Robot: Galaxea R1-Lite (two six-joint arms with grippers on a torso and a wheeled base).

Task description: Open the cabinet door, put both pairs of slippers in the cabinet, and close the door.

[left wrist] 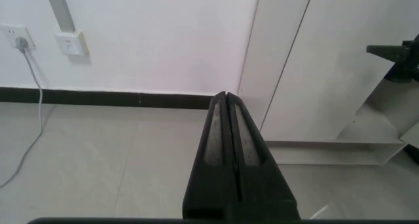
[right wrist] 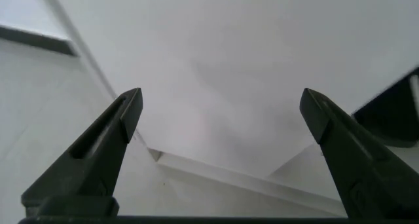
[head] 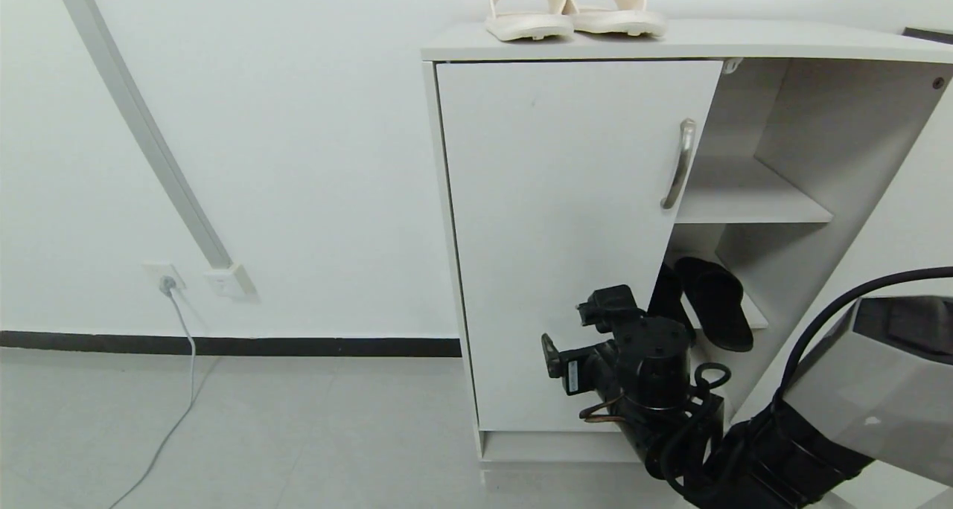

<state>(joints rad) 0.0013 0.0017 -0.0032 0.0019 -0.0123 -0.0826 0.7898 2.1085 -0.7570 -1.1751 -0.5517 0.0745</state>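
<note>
Hanging low near the cabinet (head: 782,44), the left gripper (left wrist: 226,103) is shut, empty. Cream slippers (head: 573,10) sit on top; a poor grasp could drop one. Right gripper (right wrist: 221,99), wide open and empty, faces the door (head: 566,234) and may bump it. Black slippers (head: 715,301) lie on the lower shelf (head: 753,317).

Home-like entryway: white shoe cabinet (head: 581,271), cream slippers (head: 595,19), tiled floor (head: 260,434), wall socket (head: 165,278).

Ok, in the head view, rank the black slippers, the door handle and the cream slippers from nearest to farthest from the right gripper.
Measured from the right gripper, low in front of the door:
1. Black slippers, low inside the cabinet, just to the gripper's right.
2. Door handle, higher up at the door's edge.
3. Cream slippers, on top of the cabinet.
</note>
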